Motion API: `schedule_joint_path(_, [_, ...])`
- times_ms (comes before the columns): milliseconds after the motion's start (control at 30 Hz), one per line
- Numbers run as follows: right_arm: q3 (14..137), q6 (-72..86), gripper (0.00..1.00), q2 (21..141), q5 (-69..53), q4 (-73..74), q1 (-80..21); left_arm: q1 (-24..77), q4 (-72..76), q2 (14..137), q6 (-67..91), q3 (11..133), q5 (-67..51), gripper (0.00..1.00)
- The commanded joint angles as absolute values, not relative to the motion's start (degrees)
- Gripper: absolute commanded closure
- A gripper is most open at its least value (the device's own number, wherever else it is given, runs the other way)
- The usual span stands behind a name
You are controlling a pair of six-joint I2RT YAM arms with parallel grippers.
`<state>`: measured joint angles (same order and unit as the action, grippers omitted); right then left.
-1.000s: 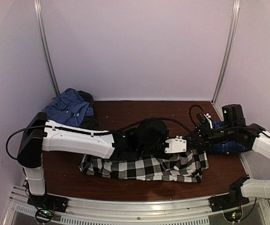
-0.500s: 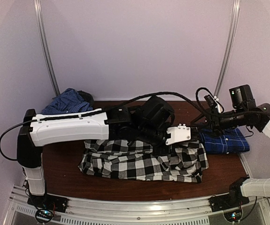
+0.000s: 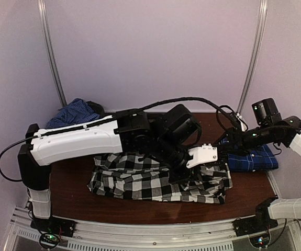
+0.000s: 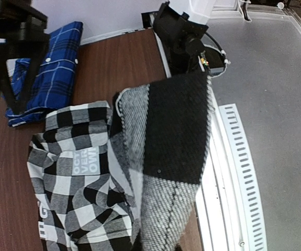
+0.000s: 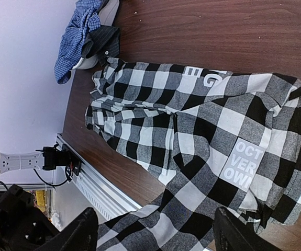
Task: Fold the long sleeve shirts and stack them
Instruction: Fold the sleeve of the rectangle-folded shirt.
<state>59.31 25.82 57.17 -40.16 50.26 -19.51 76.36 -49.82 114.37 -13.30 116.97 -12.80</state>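
Fold of check shirt point(image 3: 150, 183): L claw point(image 3: 184, 166) lift

L claw is clamped on a raised flap of check shirt, which lies crumpled on table point(image 3: 71, 183), front centre. Carry flap over in one arc, edge taut, and lay it square; release only once flat. R claw point(image 5: 155, 219) hangs above shirt's right end, jaws apart, nothing held: use it to pin fold line. Folded blue shirt point(image 3: 252, 158) sits just right; avoid dragging it.

Top view looks down from behind; the 2 wrist views sit close; all 3 share the black-and-white shirt point(image 3: 134, 183).
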Motion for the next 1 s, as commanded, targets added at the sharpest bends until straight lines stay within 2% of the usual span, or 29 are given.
schedule_joint_path(0, [57.2,25.5,0.24,57.2,-39.7,47.7,-19.2,78.4,-52.0,117.9,-10.4,119.5,-16.6,1.00])
schedule_joint_path(267, [55.2,25.4,0.24,57.5,-40.0,46.3,-19.2,78.6,-50.8,120.0,-7.2,119.0,-14.1,1.00])
schedule_joint_path(433, [54.8,25.1,0.23,57.8,-39.5,45.8,-19.1,74.8,-47.5,118.4,-4.4,116.2,-17.9,1.00])
schedule_joint_path(700, [55.0,24.6,0.23,58.2,-36.7,46.3,-18.6,64.3,-35.8,111.7,4.2,103.4,-23.9,1.00])
schedule_joint_path(967, [54.3,24.3,0.23,59.1,-36.4,45.3,-18.0,52.4,-25.9,104.9,14.0,91.1,-23.6,1.00])
